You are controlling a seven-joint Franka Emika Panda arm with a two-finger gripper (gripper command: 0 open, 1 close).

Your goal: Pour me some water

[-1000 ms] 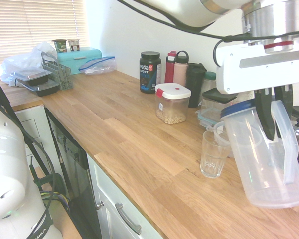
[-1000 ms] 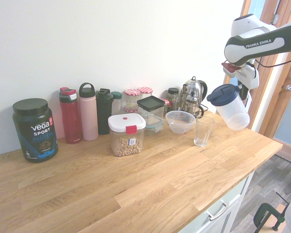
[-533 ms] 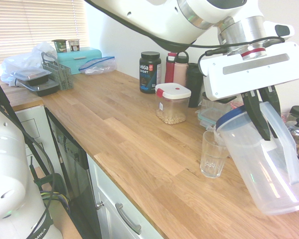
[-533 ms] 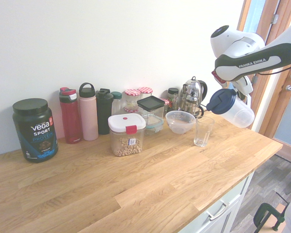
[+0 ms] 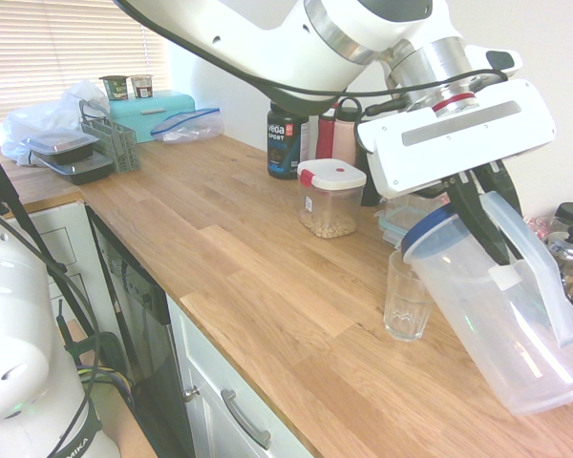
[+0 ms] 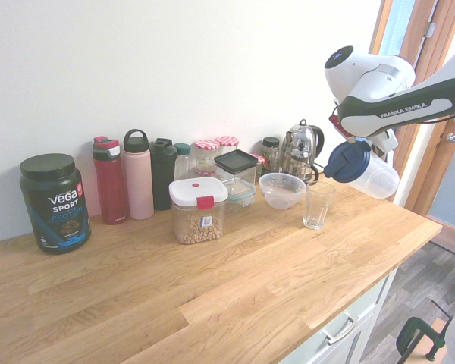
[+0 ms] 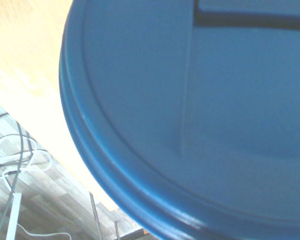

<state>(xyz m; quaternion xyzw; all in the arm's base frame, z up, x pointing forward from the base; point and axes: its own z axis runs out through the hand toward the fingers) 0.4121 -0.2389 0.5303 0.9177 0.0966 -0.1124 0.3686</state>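
Blue-lidded clear jug (image 5: pixel 501 315) hung tilted in my claw (image 5: pixel 487 224), which was clamped on its handle, lid end just above the empty glass (image 5: pixel 407 296) on the wooden bench (image 5: pixel 258 277).

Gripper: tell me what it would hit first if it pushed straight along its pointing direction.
The gripper, shut on the tilted pitcher, points obliquely down; probably the countertop beside the glass, though depth is unclear.

One exterior camera looks along the table (image 5: pixel 267 286) lengthwise. The other faces the wall across it. Both share the glass (image 5: pixel 407 298) (image 6: pixel 317 205); the wrist camera sits close above the blue lid (image 7: pixel 205 120).
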